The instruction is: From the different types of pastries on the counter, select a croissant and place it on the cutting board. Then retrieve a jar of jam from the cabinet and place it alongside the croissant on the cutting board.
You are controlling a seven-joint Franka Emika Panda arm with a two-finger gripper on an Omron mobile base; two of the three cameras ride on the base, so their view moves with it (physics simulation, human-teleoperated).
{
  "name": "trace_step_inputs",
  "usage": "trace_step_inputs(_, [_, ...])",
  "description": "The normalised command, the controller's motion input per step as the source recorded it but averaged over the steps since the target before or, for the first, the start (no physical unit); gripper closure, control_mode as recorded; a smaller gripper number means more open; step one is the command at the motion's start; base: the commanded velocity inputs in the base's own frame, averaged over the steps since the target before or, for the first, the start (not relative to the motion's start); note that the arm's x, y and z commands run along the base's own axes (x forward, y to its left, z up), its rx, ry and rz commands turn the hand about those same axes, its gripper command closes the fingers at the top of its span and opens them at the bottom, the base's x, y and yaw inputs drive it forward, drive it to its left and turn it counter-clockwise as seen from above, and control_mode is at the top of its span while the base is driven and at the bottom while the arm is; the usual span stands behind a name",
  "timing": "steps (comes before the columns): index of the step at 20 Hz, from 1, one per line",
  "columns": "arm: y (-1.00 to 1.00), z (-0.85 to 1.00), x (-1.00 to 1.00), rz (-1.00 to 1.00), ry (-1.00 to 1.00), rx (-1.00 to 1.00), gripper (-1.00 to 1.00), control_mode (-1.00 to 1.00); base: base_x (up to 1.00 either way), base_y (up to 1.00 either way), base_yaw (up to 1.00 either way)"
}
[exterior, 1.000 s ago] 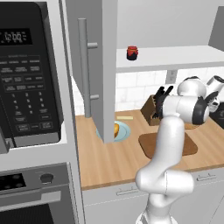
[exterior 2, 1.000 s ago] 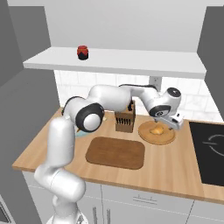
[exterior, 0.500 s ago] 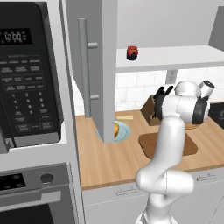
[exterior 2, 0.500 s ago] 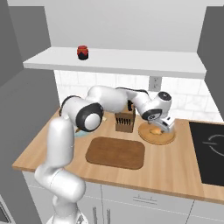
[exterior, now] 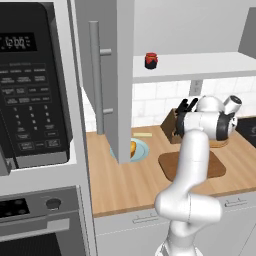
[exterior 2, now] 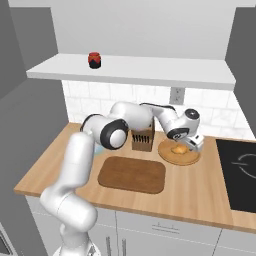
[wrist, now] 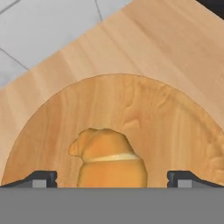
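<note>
Since the croissant point(wrist: 108, 159) on the round disc point(wrist: 175, 131) looks light and flaky, the wide-open gripper point(wrist: 111, 178) should pinch its thick middle gently.

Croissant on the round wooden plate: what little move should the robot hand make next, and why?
Probably ease straight down a bit more, then close. In the hand view the croissant lies on the round wooden disc between the wide-open fingers, so it looks lined up. The cutting board is bare, waiting for it.
</note>
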Motion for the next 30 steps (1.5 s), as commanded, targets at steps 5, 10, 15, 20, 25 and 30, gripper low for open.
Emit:
trace_step_inputs(5, [-0.09, -0.54, 0.28, 0.0, 0.0, 0.0, -1.0, -1.0, 0.0, 0.0, 0.0])
trace_step_inputs(10, [0.01, -0.2, 0.16, 0.0, 0.0, 0.0, -1.0, -1.0, 0.0, 0.0, 0.0])
trace_step_inputs(15, [0.36, -0.03, 0.04, 0.01, 0.0, 0.02, -1.0, -1.0, 0.0, 0.0, 0.0])
trace_step_inputs(20, [0.71, -0.09, -0.14, 0.0, 0.0, 0.03, -1.0, -1.0, 0.0, 0.0, 0.0])
trace_step_inputs(25, [0.3, -0.46, -0.31, 0.0, 0.04, -0.05, 1.0, -1.0, 0.0, 0.0, 0.0])
trace_step_inputs(30, [0.34, -0.25, -0.12, 0.0, 0.07, -0.1, 1.0, -1.0, 0.0, 0.0, 0.0])
